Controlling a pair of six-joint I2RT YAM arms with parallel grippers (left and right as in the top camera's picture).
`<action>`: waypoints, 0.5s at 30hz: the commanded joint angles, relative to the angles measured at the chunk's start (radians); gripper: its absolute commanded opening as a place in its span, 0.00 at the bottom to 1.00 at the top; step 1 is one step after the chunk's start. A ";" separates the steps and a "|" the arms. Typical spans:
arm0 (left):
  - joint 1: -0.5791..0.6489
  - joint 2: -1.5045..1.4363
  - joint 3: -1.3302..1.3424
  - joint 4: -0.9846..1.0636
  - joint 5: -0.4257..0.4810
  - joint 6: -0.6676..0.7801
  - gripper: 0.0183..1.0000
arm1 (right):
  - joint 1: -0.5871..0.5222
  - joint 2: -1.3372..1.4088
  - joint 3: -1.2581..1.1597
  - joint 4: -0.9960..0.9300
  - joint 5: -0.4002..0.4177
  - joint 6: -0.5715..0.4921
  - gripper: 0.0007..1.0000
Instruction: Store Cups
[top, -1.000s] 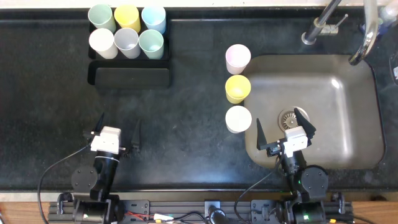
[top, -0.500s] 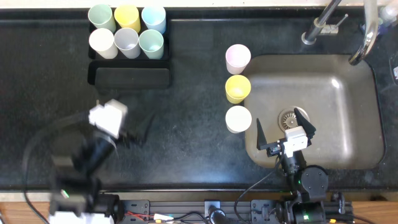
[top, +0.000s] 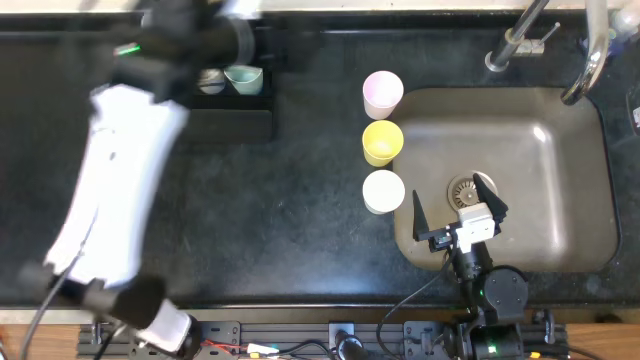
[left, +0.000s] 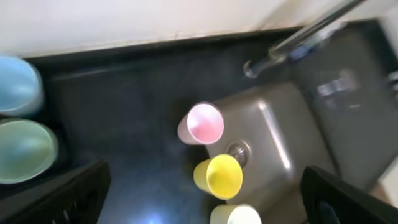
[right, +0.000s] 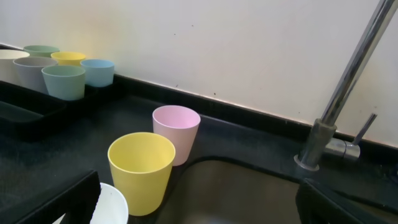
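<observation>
Three loose cups stand upright in a column on the black table (top: 310, 200), just left of the sink (top: 540, 240). The pink cup (top: 382, 92) is uppermost, the yellow cup (top: 382, 142) is below it, and the white cup (top: 383, 191) is lowest, each close beside the next.

At the upper left of the top view a black tray (top: 240, 125) sits on the table. The left arm (top: 115, 190) stretches up the left side of the frame, shows blurred, and covers most of the tray. A pale grey cup (top: 208, 82) and a green cup (top: 243, 78) stand in the tray just right of the arm.

The left gripper (left: 205, 173) is raised above the table near the tray, its fingers (left: 68, 196) spread wide and holding nothing. Its wrist view looks down on the three loose cups at centre, with a light blue cup (left: 17, 84) at the left edge.

The right gripper (top: 452, 203) hovers well above the sink at the lower right of the top view, near the white cup. Its fingers are wide apart and empty.

A faucet (top: 520, 40) stands at the upper right, behind the sink.
</observation>
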 joint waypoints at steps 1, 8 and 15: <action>-0.198 0.142 0.106 -0.055 -0.398 -0.208 1.00 | 0.005 -0.008 -0.012 0.005 0.002 0.007 1.00; -0.261 0.308 0.106 -0.031 -0.448 -0.377 1.00 | 0.005 -0.008 -0.012 0.005 0.002 0.007 1.00; -0.248 0.403 0.153 0.000 -0.432 -0.393 1.00 | 0.005 -0.008 -0.012 0.005 0.002 0.007 1.00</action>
